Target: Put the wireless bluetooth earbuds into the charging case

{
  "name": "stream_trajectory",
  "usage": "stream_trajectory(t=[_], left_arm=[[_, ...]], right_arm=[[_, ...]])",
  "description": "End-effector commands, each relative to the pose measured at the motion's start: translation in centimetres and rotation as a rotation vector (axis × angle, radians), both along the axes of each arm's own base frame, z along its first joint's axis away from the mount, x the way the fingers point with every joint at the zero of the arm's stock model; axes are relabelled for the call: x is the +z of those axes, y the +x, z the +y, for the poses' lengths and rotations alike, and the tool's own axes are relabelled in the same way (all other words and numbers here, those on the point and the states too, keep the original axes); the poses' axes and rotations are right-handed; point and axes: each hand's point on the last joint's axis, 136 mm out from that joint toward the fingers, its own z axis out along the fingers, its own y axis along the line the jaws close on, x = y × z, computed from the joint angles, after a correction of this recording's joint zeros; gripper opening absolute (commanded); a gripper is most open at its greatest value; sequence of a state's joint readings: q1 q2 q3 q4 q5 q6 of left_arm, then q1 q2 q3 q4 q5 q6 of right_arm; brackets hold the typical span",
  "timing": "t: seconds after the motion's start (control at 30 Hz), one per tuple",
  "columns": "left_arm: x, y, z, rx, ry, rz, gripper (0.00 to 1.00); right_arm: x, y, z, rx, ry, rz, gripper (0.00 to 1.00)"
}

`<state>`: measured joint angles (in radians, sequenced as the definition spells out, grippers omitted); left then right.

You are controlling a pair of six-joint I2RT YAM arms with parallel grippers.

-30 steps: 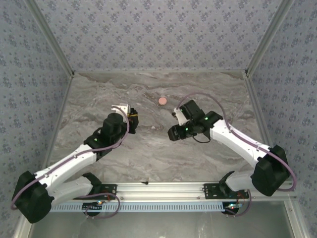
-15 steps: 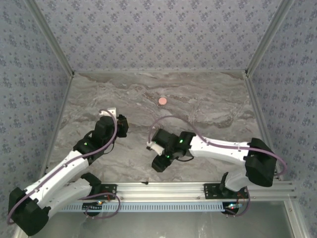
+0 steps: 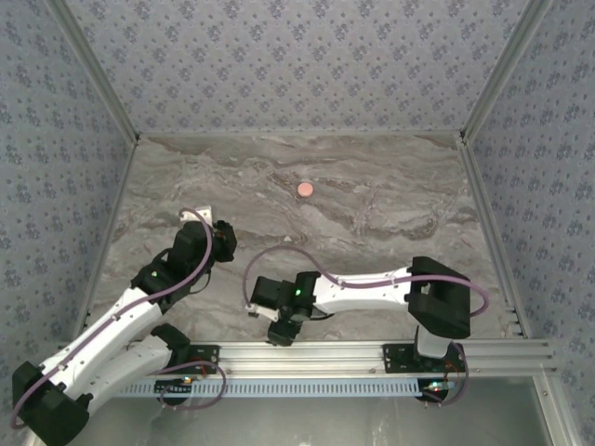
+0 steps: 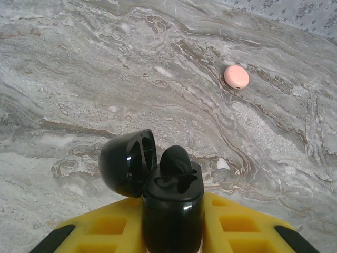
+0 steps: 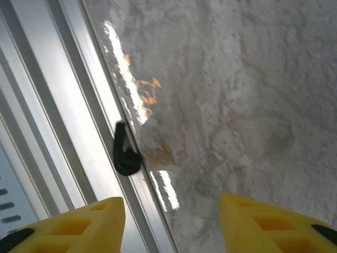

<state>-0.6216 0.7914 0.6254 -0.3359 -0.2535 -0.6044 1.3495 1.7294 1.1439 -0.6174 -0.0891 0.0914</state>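
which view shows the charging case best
Left wrist view: the charging case sits close up in the left claw, lid flipped open, a black earbud seated inside. In the top external view it's a small dark blob at that claw's tip, details unreadable.

A pink round disc [image 3: 304, 189] lies on the marbled table [image 3: 390, 186] (far side), patterned walls [image 3: 297, 65] around.

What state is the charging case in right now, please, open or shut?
Open: the charging case has its lid hinged back to the left, exposing its inside.

Earbud [image 5: 125, 153] on table [image 5: 242, 100], against near rail [image 5: 60, 113]
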Motion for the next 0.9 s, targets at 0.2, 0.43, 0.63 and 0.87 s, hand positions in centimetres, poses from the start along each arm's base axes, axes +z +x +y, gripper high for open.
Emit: stream_trajectory(t=[0.2,0.43,0.63,0.87], left_arm=[[-0.1,-0.5,0.6,0.018,-0.013,0.015,0.26],[0.0,-0.7,1.3,0.043,-0.002,0.013,0.26],[-0.1,-0.9,1.5,0.046,0.001,0.016,0.26],[-0.2,-1.0,1.6,0.047,0.000,0.019,0.26]], right_arm=[[-0.4,-0.9,2.4,0.098,-0.001,-0.049,0.46],[-1.2,-1.3,3.0,0.126,-0.013,-0.057,0.41],[-2.1,-1.6,3.1,0.147,-0.038,-0.059,0.39],[-2.9,-1.6,3.1,0.149,-0.059,-0.063,0.37]])
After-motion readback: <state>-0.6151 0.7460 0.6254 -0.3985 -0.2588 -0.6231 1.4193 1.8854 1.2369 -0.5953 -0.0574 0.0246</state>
